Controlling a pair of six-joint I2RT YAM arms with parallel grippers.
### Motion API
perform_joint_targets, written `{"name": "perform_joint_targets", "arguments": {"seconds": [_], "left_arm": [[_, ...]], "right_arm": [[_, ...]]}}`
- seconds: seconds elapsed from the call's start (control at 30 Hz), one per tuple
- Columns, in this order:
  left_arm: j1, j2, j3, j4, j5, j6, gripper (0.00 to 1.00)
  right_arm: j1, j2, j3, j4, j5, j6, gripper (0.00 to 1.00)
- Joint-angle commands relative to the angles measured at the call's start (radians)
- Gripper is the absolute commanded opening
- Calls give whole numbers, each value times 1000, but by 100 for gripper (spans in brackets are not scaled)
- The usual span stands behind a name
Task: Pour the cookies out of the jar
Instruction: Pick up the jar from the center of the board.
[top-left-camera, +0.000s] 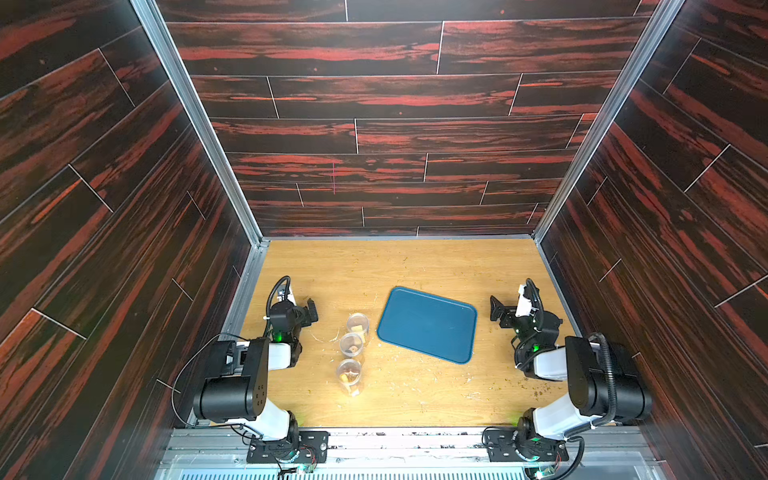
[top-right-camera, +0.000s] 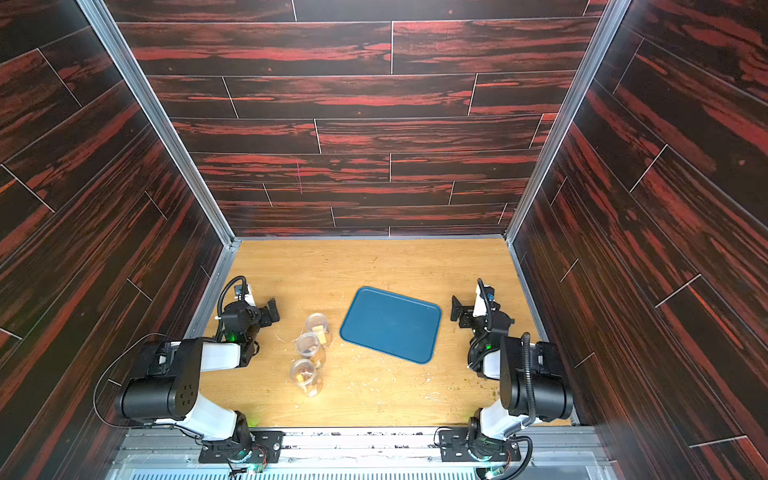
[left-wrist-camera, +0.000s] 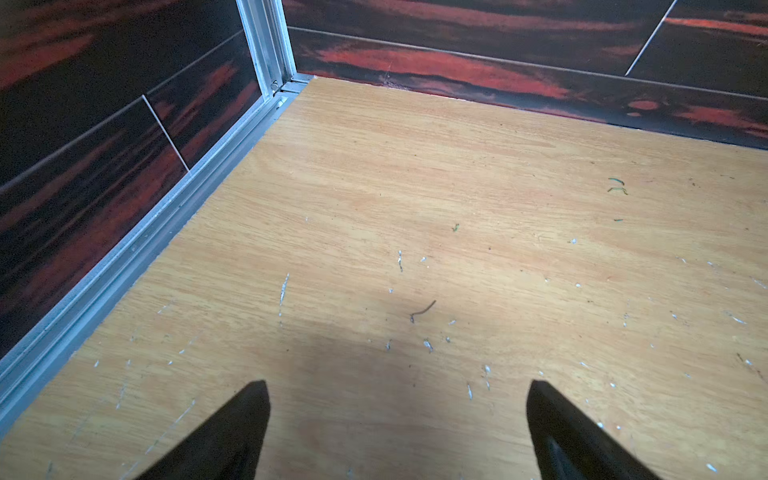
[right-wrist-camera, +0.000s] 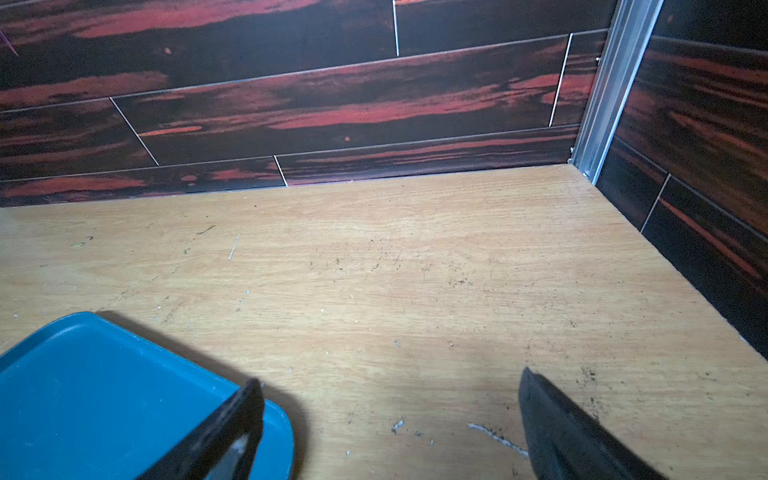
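Cookies (top-left-camera: 350, 376) in jars (top-left-camera: 340, 345) stand near left tool (top-left-camera: 312, 308), untouched.

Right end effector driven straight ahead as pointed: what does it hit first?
Probably the back wall ahead of the right end effector; the blue tray corner sits beneath one finger, depth unclear.

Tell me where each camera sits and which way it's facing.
Both top views: high over the near edge, looking down at table, cookie jars and tray; both arms show.
Left wrist: behind the open left hand, which shows, facing the far left corner.
Right wrist: behind the open right hand, which shows, facing the far right corner.
Shared: tray, in top and right wrist views.
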Motion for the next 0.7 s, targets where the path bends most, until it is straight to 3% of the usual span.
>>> {"name": "perform_joint_targets", "arguments": {"seconds": [0.0, 0.67], "left_arm": [[6, -24, 18, 2, 2, 11, 100], [5, -18, 13, 22, 2, 11, 100]], "right_arm": [[4, 0, -3, 26, -11, -12, 99], [3, 1, -3, 29, -12, -11, 99]]}}
